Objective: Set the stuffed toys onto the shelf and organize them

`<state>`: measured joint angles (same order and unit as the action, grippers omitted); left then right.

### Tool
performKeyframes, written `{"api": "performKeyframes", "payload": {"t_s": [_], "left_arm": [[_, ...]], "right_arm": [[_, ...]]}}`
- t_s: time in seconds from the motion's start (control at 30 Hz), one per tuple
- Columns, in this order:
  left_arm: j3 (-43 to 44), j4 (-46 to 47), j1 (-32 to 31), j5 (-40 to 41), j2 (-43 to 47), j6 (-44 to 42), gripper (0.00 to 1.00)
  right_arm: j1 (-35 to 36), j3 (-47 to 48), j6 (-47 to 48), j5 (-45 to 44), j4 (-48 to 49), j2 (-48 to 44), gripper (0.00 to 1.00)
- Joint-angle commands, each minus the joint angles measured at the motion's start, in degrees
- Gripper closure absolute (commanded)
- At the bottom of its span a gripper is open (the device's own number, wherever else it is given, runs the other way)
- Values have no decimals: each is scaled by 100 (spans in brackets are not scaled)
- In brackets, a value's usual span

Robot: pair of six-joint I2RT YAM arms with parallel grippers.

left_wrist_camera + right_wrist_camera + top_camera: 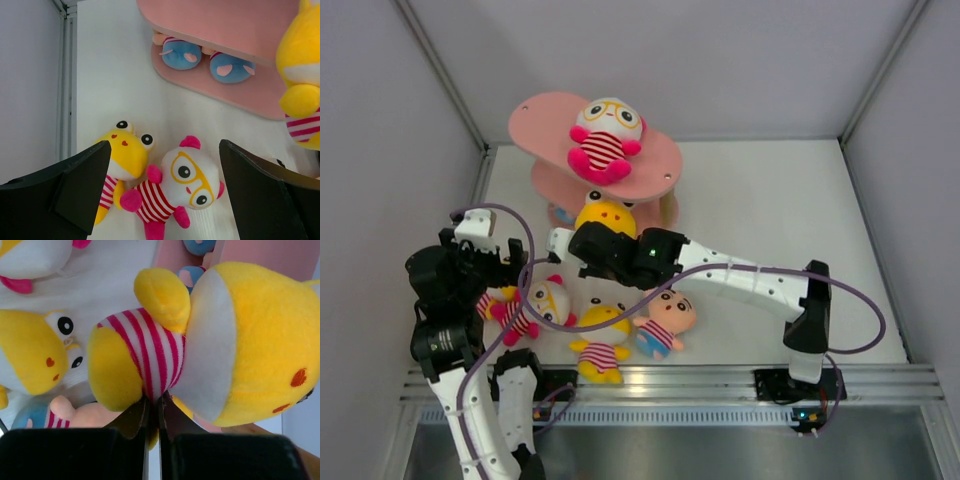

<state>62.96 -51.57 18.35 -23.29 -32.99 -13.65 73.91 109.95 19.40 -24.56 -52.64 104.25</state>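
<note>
The pink shelf (pixel 655 165) stands at the back. A pink-limbed toy with yellow glasses (pixel 603 140) sits on its top board. My right gripper (pixel 588 240) is shut on the striped shirt of a yellow toy (pixel 150 350) and holds it up in front of the shelf's middle board (pixel 220 25). My left gripper (pixel 165 195) is open above a second glasses toy (pixel 187 185) and a yellow toy (pixel 125 155), which lie side by side on the table between its fingers. Another yellow toy (pixel 600 340) and the peach-faced toy with blue shorts (pixel 665 320) lie near the front edge.
The blue shorts of two toys show on the shelf's bottom board (pixel 200 85). White walls enclose the table on the left, back and right. A metal rail (pixel 720 380) runs along the front edge.
</note>
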Motion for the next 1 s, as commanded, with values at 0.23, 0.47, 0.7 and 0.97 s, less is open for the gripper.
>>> {"api": "performKeyframes", "payload": {"t_s": [0.23, 0.47, 0.7, 0.97], "left_arm": [[-161, 16, 20, -220, 161, -32, 5], [-214, 15, 20, -325, 179, -68, 5], [-275, 16, 20, -405, 206, -94, 5], [-372, 16, 20, -536, 188, -138, 5]], "right_arm": [[-553, 220, -490, -629, 939, 114, 100], [-553, -448, -253, -1128, 2046, -53, 67], [-553, -781, -217, -1596, 2609, -167, 54], [-448, -1608, 116, -1570, 3514, -721, 42]]}}
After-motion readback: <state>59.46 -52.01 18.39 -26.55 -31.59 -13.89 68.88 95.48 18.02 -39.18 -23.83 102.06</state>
